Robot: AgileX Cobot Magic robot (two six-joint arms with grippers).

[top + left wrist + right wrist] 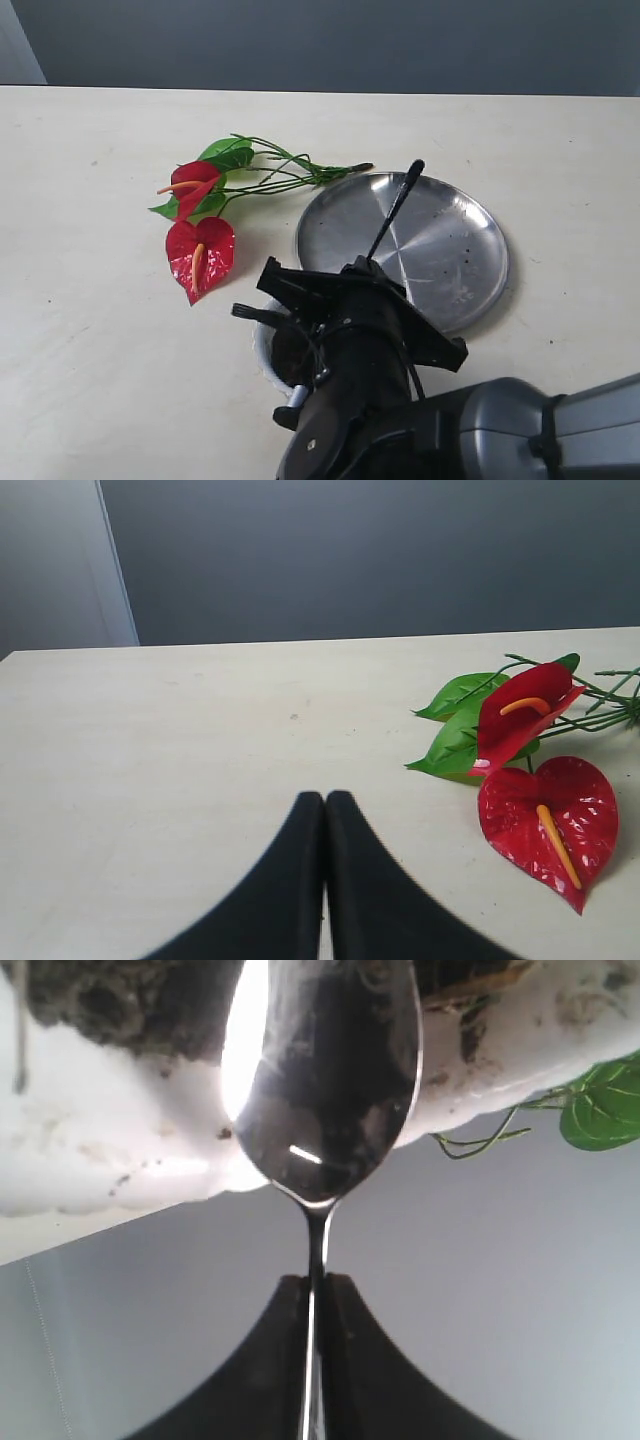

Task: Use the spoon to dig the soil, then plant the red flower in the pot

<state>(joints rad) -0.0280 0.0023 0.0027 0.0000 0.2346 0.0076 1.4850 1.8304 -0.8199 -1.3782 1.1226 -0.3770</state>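
Observation:
In the right wrist view my right gripper [316, 1285] is shut on the thin handle of the silver spoon [320, 1090]. The spoon's bowl lies against the rim of the white pot [100, 1150], and dark crumbly soil [120, 1000] shows inside. In the exterior view my right arm [360, 340] covers most of the pot [262, 350]. The spoon's handle [397, 205] sticks up past the arm. The red flower [200, 250] lies flat on the table to the pot's far left. My left gripper [325, 798] is shut and empty, well above bare table beside the flower [545, 820].
A wide shiny steel plate [450, 250] lies just behind and right of the pot, under the spoon's handle end. The flower's green stems [300, 175] reach towards the plate's rim. A grey wall runs along the table's far edge.

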